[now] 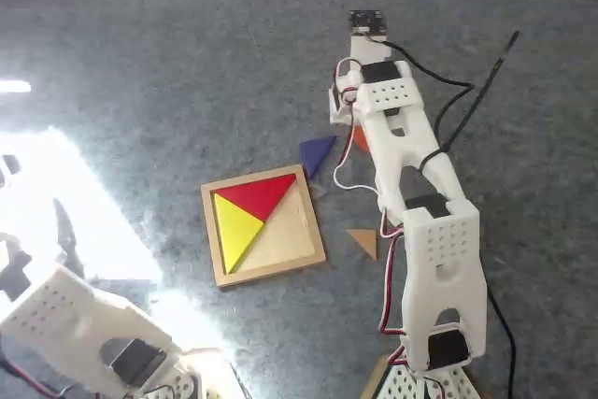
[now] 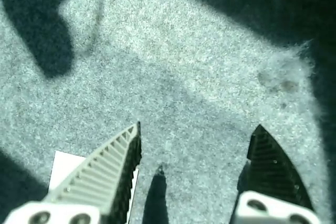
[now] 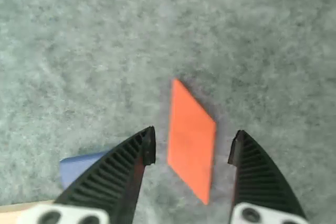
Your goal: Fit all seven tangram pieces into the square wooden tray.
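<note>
**Asker:** While your arms hang over the table, how do your right fingers stand?

**Robot:** My right gripper (image 3: 194,132) is spread wide and holds nothing. Its two black, ribbed fingers (image 3: 118,171) stand one on either side of the orange parallelogram (image 3: 191,140), a flat, smooth piece lying on the grey, felt-like table (image 1: 140,91). I cannot tell whether they touch it. A blue triangle (image 3: 79,167) pokes out just beside one finger.

**Asker:** And your left?

**Robot:** My left gripper (image 2: 198,128) is also wide apart and empty. It has one pale ribbed finger and one black one, with nothing between them but fuzzy grey table.

**Asker:** Where is the tray?

**Robot:** Seen from above, the square wooden tray (image 1: 313,231) sits near the middle of the frame, turned slightly askew. It has a raised, light-wood rim. Inside, a red triangle (image 1: 257,193) fills the upper part and a yellow triangle (image 1: 234,226) the left, and the two meet along one edge. Elsewhere the tray floor is bare pale wood.

**Asker:** And the loose pieces?

**Robot:** The blue triangle lies just above the tray's upper right corner. A small tan triangle (image 1: 363,242) lies to the right of the tray, near my right arm.
</note>
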Tool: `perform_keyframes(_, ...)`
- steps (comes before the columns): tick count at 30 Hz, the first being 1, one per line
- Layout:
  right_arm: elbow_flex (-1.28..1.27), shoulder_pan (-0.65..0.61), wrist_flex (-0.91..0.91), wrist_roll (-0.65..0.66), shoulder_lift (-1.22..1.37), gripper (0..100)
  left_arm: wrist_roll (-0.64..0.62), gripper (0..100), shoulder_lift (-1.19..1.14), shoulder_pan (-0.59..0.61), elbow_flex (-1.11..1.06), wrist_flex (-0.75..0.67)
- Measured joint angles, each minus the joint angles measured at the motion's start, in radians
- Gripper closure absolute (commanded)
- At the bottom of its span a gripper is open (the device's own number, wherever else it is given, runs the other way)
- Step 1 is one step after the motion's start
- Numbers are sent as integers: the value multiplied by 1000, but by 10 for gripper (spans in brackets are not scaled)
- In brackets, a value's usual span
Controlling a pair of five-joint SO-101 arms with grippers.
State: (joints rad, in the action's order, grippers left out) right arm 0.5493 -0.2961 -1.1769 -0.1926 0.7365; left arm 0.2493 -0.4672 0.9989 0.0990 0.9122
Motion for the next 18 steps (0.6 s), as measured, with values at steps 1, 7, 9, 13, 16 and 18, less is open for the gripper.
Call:
perform_keyframes(1, 0, 14, 0, 0, 0, 761, 0, 684, 0, 0, 0, 0)
perform_keyframes(7, 0, 43, 0, 2, 40, 761, 0, 684, 0, 0, 0, 0)
perform_keyframes(9, 0, 37, 0, 8, 58, 761, 0, 684, 0, 0, 0, 0)
perform_keyframes(13, 15, -3, 6, 101, 87, 764, 0, 684, 0, 0, 0, 0)
perform_keyframes(16, 46, -37, -28, 138, 120, 796, 0, 684, 0, 0, 0, 0)
perform_keyframes(18, 80, -35, -55, 147, 138, 806, 0, 684, 0, 6, 0, 0)
